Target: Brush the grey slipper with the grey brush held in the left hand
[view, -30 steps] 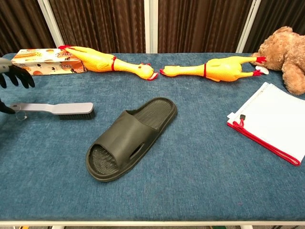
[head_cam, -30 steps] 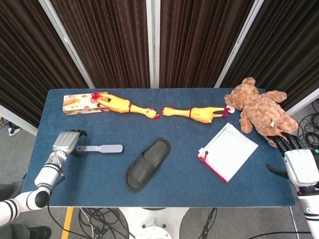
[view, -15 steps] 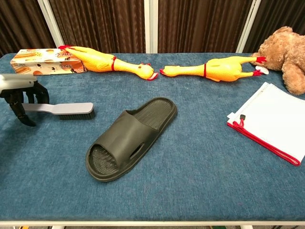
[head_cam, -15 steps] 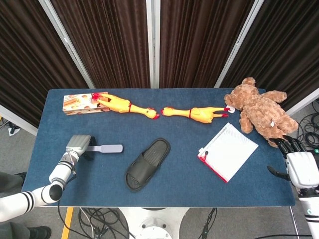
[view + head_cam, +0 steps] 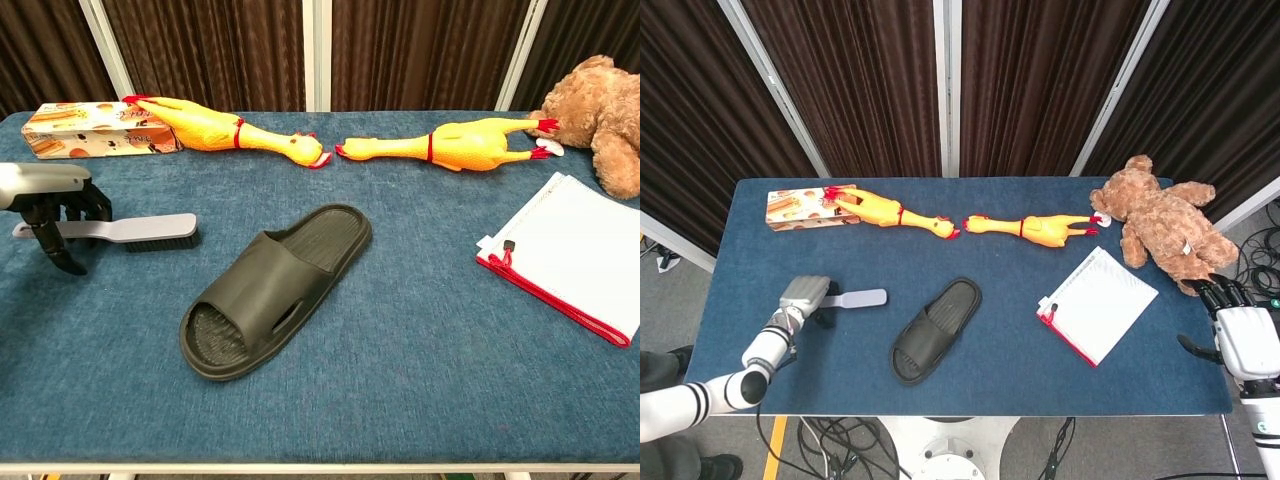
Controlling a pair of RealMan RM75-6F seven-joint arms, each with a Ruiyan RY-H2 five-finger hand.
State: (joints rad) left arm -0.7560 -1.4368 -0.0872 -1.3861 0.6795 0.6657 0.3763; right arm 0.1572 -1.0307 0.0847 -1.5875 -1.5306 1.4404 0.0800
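Head view, present moment: my left hand (image 5: pixel 803 297) has advanced from the table's left edge to the handle end of the grey brush (image 5: pixel 852 298), where a second ago it sat clear of the handle with its dark fingers showing. The brush itself has not shifted. In the chest view the left hand (image 5: pixel 45 198) stands over the handle with dark fingers (image 5: pixel 62 248) reaching down on either side of it to the cloth; they straddle the handle, but I cannot tell whether they are clamped on it, and the brush (image 5: pixel 130 230) lies flat on the table. My right hand (image 5: pixel 1240 330) hangs off the right edge, a little lower than before, holding nothing, fingers spread.

The brush is a flat pale-grey paddle, bristles facing down, its head pointing toward the grey slipper (image 5: pixel 936 330). The slipper is a dark grey-green slide lying sole down near the middle of the front half of the table (image 5: pixel 420 380), set diagonally, with its open toe toward the front-left corner and a ribbed footbed visible at the heel; it lies well apart from the brush.

Along the back edge lie a snack box (image 5: pixel 800 206) and two rubber chickens (image 5: pixel 890 213) (image 5: pixel 1035 227), beak to beak. A teddy bear (image 5: pixel 1160 222) occupies the back-right corner, and a white zip pouch lies just in front of it.
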